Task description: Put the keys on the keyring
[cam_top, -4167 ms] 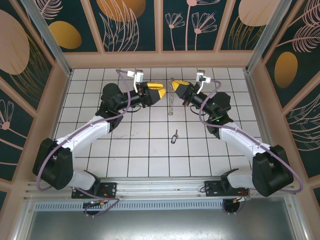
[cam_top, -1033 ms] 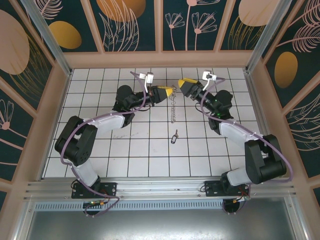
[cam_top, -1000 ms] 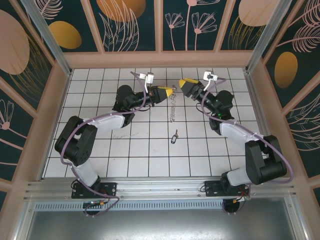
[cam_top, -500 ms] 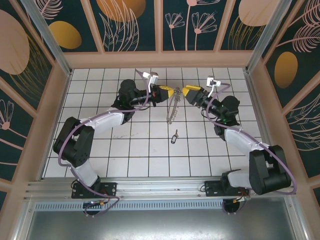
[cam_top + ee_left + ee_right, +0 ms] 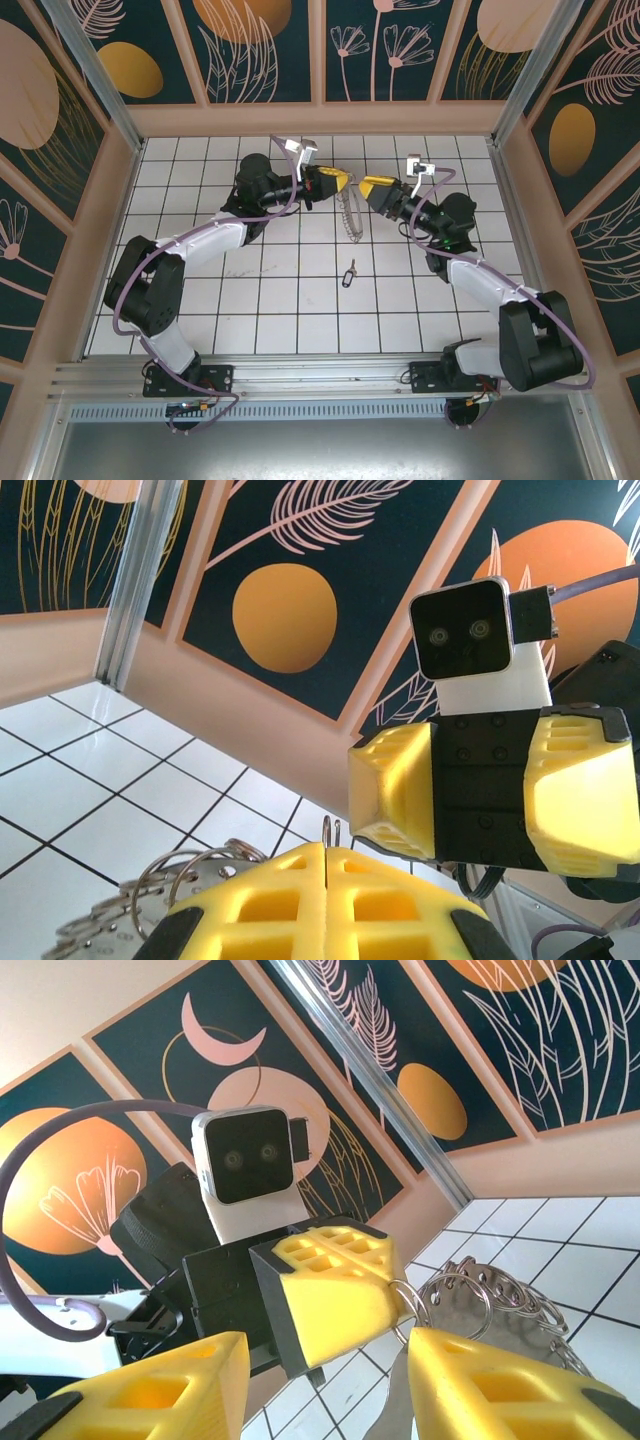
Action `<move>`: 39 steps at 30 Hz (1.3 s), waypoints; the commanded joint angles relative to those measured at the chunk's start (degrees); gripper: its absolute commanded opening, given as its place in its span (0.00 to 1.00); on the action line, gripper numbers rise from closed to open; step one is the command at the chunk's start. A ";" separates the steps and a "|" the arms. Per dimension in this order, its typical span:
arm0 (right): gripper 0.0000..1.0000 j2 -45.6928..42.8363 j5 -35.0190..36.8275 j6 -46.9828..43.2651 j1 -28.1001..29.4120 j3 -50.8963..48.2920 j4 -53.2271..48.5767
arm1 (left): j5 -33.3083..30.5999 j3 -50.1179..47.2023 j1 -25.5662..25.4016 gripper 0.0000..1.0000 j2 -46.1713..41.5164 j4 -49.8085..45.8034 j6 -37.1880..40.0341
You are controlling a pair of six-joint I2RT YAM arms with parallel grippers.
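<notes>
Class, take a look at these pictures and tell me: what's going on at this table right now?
The left gripper is shut on the top of the keyring, whose fringed loop trails down from it. The right gripper faces it close by, open and holding nothing. The small dark key lies alone on the tiled table, nearer the arm bases, so it is not yet on the ring.

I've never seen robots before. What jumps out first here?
Two yellow-fingered grippers face each other over the far middle of the tiled table: the left gripper is shut on the keyring, which dangles like a chain, and the right gripper is open. Below them in the top view, the tiny dark key lies alone on a tile.
</notes>
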 commanded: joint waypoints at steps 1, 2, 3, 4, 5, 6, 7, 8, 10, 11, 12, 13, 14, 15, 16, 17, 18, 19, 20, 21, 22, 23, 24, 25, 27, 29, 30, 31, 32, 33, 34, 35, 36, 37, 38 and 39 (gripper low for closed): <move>0.45 1.14 -0.37 -0.18 0.57 1.63 3.04 | 0.90 1.91 -0.32 0.00 -2.33 2.06 0.13; 0.45 1.61 -0.23 -0.14 0.59 1.72 3.27 | 1.04 1.87 -0.27 0.00 -2.34 2.40 -0.15; 0.45 2.09 -0.23 0.06 0.59 1.89 3.59 | 1.09 1.79 -0.28 0.00 -2.24 2.63 -0.44; 0.45 2.54 -0.20 0.25 0.63 2.02 3.98 | 1.28 1.78 -0.32 0.00 -2.24 2.84 -0.66; 0.45 2.97 -0.22 0.46 0.62 2.22 4.46 | 1.46 1.74 -0.32 0.00 -2.24 3.04 -0.84; 0.44 3.45 -0.18 0.58 0.68 2.42 4.68 | 1.44 1.70 -0.29 0.00 -2.28 3.14 -0.97; 0.43 3.94 -0.18 0.70 0.73 2.72 4.89 | 1.56 1.69 -0.28 0.00 -2.32 3.22 -1.01; 0.43 4.44 -0.18 0.83 0.70 3.02 5.19 | 1.65 1.69 -0.28 0.00 -2.33 3.31 -1.13; 0.42 5.34 -0.35 1.12 0.93 3.67 5.83 | 1.81 1.69 -0.33 0.00 -2.41 3.40 -1.32; 0.42 5.86 -0.42 1.24 1.03 4.00 5.97 | 1.93 1.69 -0.30 0.00 -2.41 3.49 -1.39; 0.41 6.31 -0.45 1.24 1.20 4.34 5.98 | 1.90 1.61 -0.33 0.00 -2.57 3.57 -1.35; 0.40 6.66 -0.53 1.20 1.33 4.60 6.06 | 1.99 1.60 -0.30 0.00 -2.52 3.58 -1.54; 0.39 7.08 -0.62 1.25 1.52 4.86 6.22 | 2.06 1.60 -0.33 0.00 -2.55 3.65 -1.55; 0.38 7.35 -0.65 1.20 1.49 5.06 6.37 | 2.11 1.60 -0.32 0.00 -2.50 3.67 -1.57; 0.36 7.62 -0.62 1.40 1.57 5.23 6.60 | 2.06 1.60 -0.32 0.00 -2.50 3.67 -1.64; 0.35 7.74 -0.71 1.55 1.64 5.28 6.75 | 2.13 1.60 -0.27 0.00 -2.50 3.67 -1.69; 0.34 7.90 -0.79 1.56 1.74 5.25 6.95 | 2.08 1.52 -0.31 0.00 -2.42 3.73 -1.72; 0.31 7.94 -0.89 1.56 1.75 5.40 7.00 | 2.21 1.52 -0.32 0.00 -2.39 3.84 -1.85; 0.30 7.96 -0.98 1.58 1.90 5.36 6.97 | 2.21 1.47 -0.31 0.00 -2.33 4.00 -1.92; 0.27 8.02 -0.97 1.59 1.95 5.31 6.95 | 2.20 1.43 -0.28 0.00 -2.37 4.10 -1.94; 0.25 7.95 -0.97 1.51 1.95 5.24 6.91 | 2.23 1.38 -0.32 0.00 -2.33 4.26 -2.03; 0.23 8.01 -0.97 1.52 1.99 5.23 6.91 | 2.16 1.43 -0.32 0.00 -2.25 4.36 -2.13; 0.21 8.03 -1.06 1.42 2.06 5.24 6.85 | 2.20 1.43 -0.31 0.00 -2.20 4.53 -2.25; 0.18 8.18 -1.02 1.40 2.11 5.17 6.85 | 2.28 1.43 -0.32 0.00 -2.22 4.69 -2.44; 0.14 8.28 -1.06 1.44 2.12 5.25 6.94 | 2.50 1.52 -0.31 0.00 -2.11 4.87 -2.69; 0.09 8.46 -1.24 1.32 2.11 5.40 7.03 | 2.59 1.43 -0.32 0.00 -2.02 4.90 -2.82; 0.07 8.44 -1.32 1.35 2.10 5.50 7.03 | 2.59 1.40 -0.32 0.00 -2.02 4.90 -2.87; 0.06 8.54 -1.37 1.36 2.12 5.57 7.03 | 2.65 1.35 -0.32 0.00 -2.00 4.98 -2.89; 0.05 8.65 -1.41 1.36 2.13 5.72 7.03 | 2.69 1.34 -0.24 0.00 -1.98 5.07 -2.99; 0.03 8.76 -1.50 1.25 2.10 5.83 7.05 | 2.72 1.26 -0.30 0.00 -2.06 5.14 -3.08; 0.00 8.85 -1.58 1.26 2.11 6.00 7.12 | 2.75 1.25 -0.29 0.00 -2.06 5.12 -3.06; 0.00 8.93 -1.74 1.12 2.11 6.16 7.04 | 2.76 1.25 -0.29 0.00 -2.06 5.05 -3.09; 0.00 9.08 -1.85 1.06 2.11 6.33 7.05 | 2.93 1.18 -0.25 0.00 -2.10 5.07 -3.08; 0.00 9.15 -2.08 0.83 2.13 6.43 6.96 | 3.13 1.25 -0.31 0.00 -2.17 5.07 -3.17; 0.00 9.10 -2.52 0.37 2.11 6.68 6.90 | 3.05 1.34 -0.32 0.00 -2.16 4.91 -3.33; 0.00 9.08 -2.79 -0.48 2.11 6.89 6.27 | 2.67 1.66 -0.33 0.00 -2.19 4.33 -3.44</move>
